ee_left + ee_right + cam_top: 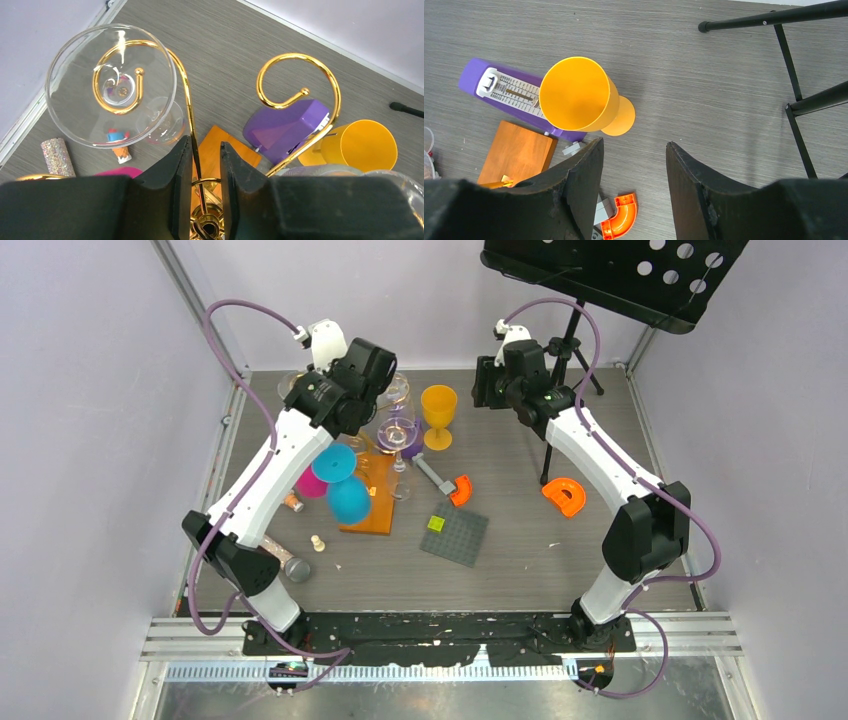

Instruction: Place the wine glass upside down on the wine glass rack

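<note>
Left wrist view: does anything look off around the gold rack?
Yes. The left gripper has its nearly closed jaws astride the thin stem of the wine glass rack, not a glass; contact is unclear. Next to the rack, the purple metronome lies on its side by the upright yellow goblet.

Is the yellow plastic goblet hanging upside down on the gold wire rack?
No, the yellow goblet stands upright on the grey table, its open mouth facing up.

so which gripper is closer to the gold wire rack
Left. The left gripper is at the rack, its fingers either side of a gold wire. The right gripper is off to the rack's right, over the table beside the yellow cup.
</note>
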`<state>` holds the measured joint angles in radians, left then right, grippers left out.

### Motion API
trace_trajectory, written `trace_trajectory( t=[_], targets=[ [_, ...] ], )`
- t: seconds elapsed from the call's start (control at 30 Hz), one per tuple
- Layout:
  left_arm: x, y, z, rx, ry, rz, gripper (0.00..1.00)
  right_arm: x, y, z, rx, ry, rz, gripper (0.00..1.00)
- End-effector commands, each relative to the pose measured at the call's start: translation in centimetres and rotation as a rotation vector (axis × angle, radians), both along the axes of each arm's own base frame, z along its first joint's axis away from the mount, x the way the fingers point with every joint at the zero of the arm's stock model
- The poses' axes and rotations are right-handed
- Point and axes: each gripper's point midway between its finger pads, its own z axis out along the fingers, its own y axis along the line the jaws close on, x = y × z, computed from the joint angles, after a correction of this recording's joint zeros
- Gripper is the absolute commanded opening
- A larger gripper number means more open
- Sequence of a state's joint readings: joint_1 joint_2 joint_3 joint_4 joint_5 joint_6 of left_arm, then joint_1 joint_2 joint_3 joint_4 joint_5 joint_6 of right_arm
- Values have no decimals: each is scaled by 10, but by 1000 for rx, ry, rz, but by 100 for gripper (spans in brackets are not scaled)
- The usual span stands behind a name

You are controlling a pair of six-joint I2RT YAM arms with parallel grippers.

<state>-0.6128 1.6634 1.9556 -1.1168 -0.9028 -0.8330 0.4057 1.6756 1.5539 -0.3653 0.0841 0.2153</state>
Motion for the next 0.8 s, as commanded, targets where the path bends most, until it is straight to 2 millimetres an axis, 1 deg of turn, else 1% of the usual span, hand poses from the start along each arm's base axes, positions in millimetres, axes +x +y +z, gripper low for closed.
trace_trajectory(
  t=[0.0, 0.13, 0.3, 0.47, 0.57, 0.63, 0.77],
  targets=[
    [2, 3, -9, 34, 24, 18, 20, -2, -3, 30, 20, -81, 1, 56],
    [3, 2, -14, 29, 40, 2, 14, -3, -2, 32, 25, -85, 2, 56],
    [4, 3, -20, 28, 63, -24, 7, -5, -3, 39, 31, -100, 2, 56],
    [7, 1, -25, 19, 75, -71, 4, -6, -5, 43, 30, -110, 2, 56],
    [9, -1, -28, 29, 82, -111, 2, -6, -4, 41, 28, -107, 6, 56],
    [11, -4, -29, 34, 85, -146, 0, -6, -5, 41, 27, -106, 3, 56],
    [15, -13, -31, 48, 92, -223, 0, -6, -7, 42, 20, -113, -3, 56]
  ],
)
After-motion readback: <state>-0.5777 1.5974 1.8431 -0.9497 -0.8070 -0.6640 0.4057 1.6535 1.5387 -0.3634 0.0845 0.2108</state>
